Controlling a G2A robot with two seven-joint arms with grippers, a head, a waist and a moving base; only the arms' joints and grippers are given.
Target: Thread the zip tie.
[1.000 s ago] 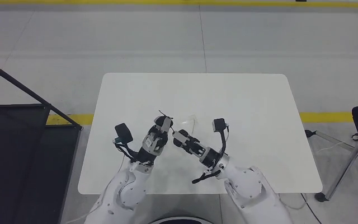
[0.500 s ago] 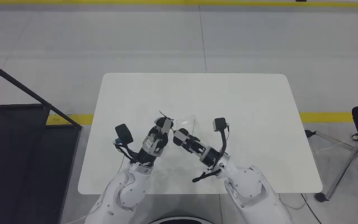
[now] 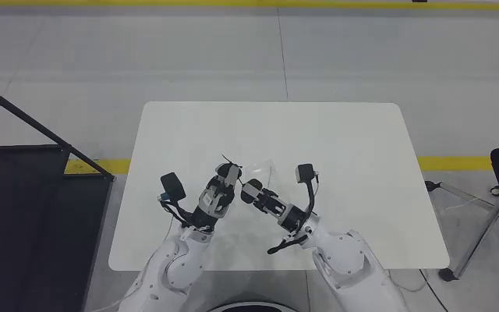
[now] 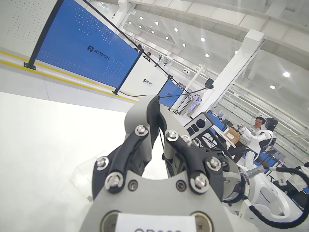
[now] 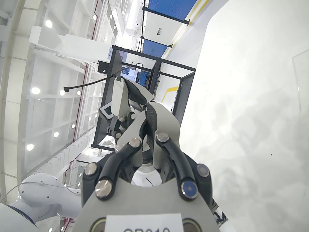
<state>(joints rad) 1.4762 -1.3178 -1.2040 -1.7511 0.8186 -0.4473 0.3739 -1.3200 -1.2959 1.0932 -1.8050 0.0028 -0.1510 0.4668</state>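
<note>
Top view, left gripper (image 3: pixel 228 172): above the table (image 3: pixel 351 156), left of its centre; zip tie (image 3: pixel 227 161) projects from its tip.
Top view, right gripper (image 3: pixel 248 189): just beside the left gripper.
Top view, clear plastic piece (image 3: pixel 267 168): on the table near both.
Left wrist view, left gripper: jaws clamped on the black zip tie.
Right wrist view, right gripper: jaws closed; contents cannot be determined.

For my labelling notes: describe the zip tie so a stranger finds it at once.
Look at the white table's edge nearest the robot. There the left gripper is shut on the zip tie, a thin black strap sticking out past its tip. Unlike the clear plastic piece nearby, it is dark and held aloft.
</note>
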